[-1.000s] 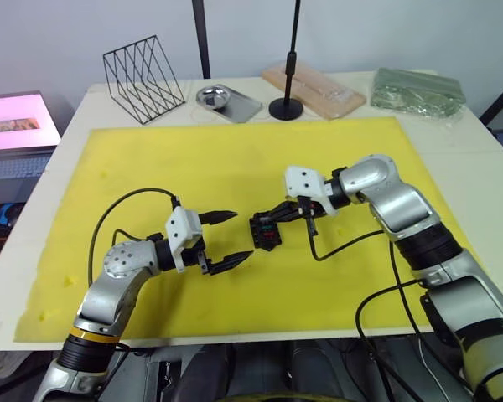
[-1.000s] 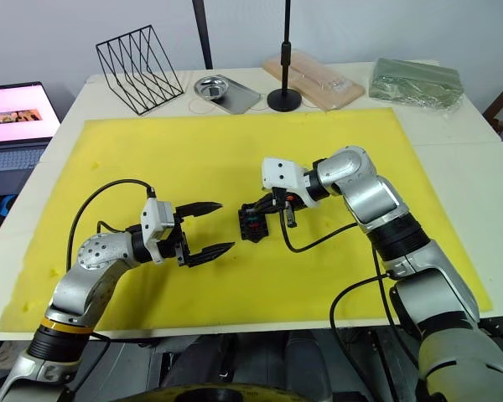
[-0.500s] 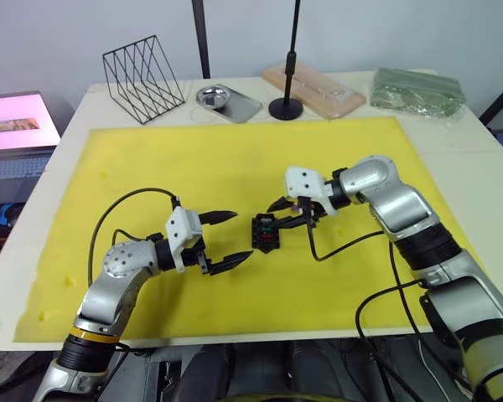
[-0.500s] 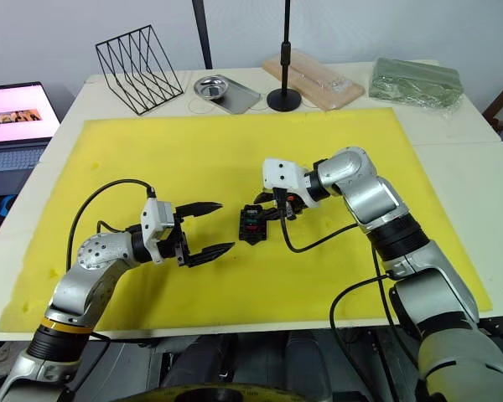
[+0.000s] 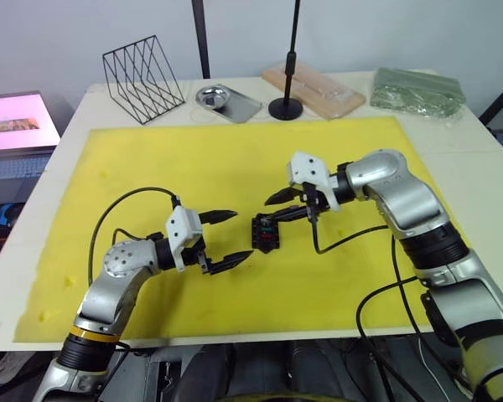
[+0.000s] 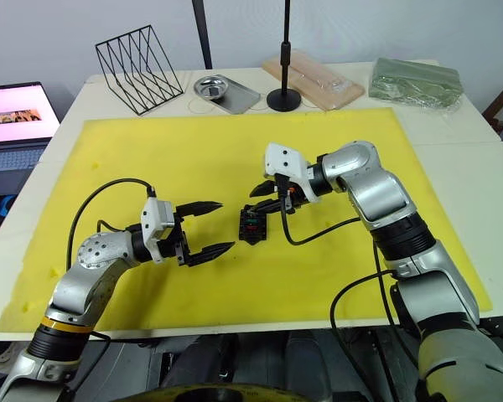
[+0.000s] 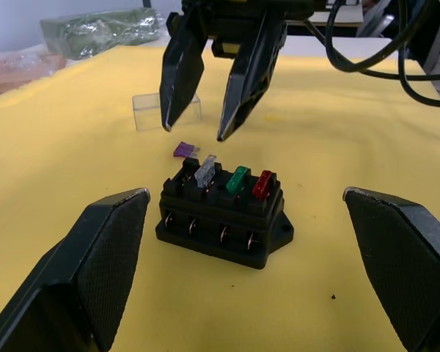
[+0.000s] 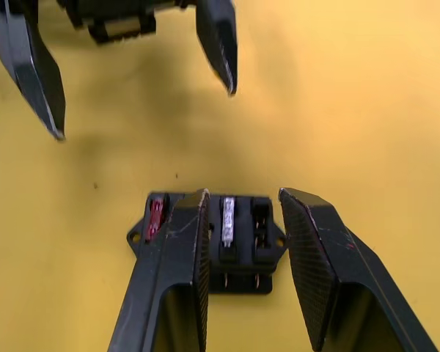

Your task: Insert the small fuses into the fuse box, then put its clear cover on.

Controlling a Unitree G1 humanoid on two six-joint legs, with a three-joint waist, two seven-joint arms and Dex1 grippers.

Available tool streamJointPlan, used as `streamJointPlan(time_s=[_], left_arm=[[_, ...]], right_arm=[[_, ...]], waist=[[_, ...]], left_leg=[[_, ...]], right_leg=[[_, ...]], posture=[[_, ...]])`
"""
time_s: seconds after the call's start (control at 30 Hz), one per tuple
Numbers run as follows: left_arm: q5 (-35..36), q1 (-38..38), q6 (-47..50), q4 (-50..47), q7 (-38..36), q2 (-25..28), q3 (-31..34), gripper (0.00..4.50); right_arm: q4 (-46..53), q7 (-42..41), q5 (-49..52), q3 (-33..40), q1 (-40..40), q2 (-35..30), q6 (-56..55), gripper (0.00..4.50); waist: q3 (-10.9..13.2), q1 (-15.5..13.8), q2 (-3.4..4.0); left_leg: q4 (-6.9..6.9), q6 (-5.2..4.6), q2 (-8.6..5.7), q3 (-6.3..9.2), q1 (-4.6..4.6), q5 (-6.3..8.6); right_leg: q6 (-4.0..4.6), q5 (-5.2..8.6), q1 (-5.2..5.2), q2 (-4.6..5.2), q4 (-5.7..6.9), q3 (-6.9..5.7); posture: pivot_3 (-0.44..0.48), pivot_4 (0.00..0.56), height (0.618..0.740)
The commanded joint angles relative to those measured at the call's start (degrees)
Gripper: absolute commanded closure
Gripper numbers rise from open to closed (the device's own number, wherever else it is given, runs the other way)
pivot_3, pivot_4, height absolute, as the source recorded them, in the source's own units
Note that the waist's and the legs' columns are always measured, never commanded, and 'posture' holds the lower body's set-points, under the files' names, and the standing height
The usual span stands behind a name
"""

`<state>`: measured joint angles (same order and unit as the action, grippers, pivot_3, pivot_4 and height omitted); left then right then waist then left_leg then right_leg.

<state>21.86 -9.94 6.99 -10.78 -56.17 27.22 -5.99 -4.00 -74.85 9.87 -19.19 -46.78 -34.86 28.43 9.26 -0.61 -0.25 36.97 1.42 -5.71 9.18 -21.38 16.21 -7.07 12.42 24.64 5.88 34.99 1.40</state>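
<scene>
The black fuse box [image 5: 267, 233] sits mid-mat on the yellow mat [image 5: 193, 159]. Three of the small fuses stand in its slots: greyish clear [image 7: 205, 171], green [image 7: 238, 180] and red [image 7: 262, 185]. The purple fuse [image 7: 183, 150] lies loose on the mat just right of the box. The clear cover [image 7: 167, 111] stands a little farther right. My right gripper [image 5: 277, 210] hovers open just above the box's far side, holding nothing. Left of the box, my left gripper [image 5: 241, 236] is wide open and faces it.
Along the table's back edge stand a wire rack [image 5: 142, 67], a metal tray [image 5: 226, 99], a black stand base [image 5: 286, 107], a packaged wooden board [image 5: 314, 88] and a green bag [image 5: 417, 88]. A laptop [image 5: 17, 121] is at the far left.
My right gripper has lifted away from the top of the fuse box and its fingers have spread. The left arm has stayed put.
</scene>
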Motion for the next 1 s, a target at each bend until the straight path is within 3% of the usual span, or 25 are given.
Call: streamJointPlan(time_s=[0.03,0.1,1.0], left_arm=[[0.0,-1.1,-0.5,-0.4,-0.2,0.0,-0.1,0.00],[0.0,-1.4,-0.5,0.0,-0.5,0.1,0.0,0.00],[-0.1,-0.9,-0.2,-0.5,-0.3,0.6,0.4,0.00]], right_arm=[[2.5,1.2,0.7,1.1,1.1,0.1,0.5,3.81],[2.8,1.6,0.3,0.7,1.7,0.2,0.5,4.46],[-0.4,3.1,-6.2,-4.6,3.2,-0.8,-4.6,4.46]], waist=[[0.0,0.0,0.00],[0.0,0.0,0.00],[0.0,0.0,-0.01]], left_leg=[[0.00,0.00,0.00,0.00,0.00,0.00],[0.00,0.00,-0.01,-0.01,0.00,0.00],[0.01,0.01,-0.01,0.00,0.05,0.00]], right_leg=[[0.00,0.00,0.00,0.00,0.00,0.00],[0.00,0.00,0.00,0.01,0.00,0.00],[0.00,0.00,-0.06,0.00,0.00,0.00]], posture=[[0.000,0.150,0.740],[0.000,0.150,0.740],[0.000,0.150,0.740]])
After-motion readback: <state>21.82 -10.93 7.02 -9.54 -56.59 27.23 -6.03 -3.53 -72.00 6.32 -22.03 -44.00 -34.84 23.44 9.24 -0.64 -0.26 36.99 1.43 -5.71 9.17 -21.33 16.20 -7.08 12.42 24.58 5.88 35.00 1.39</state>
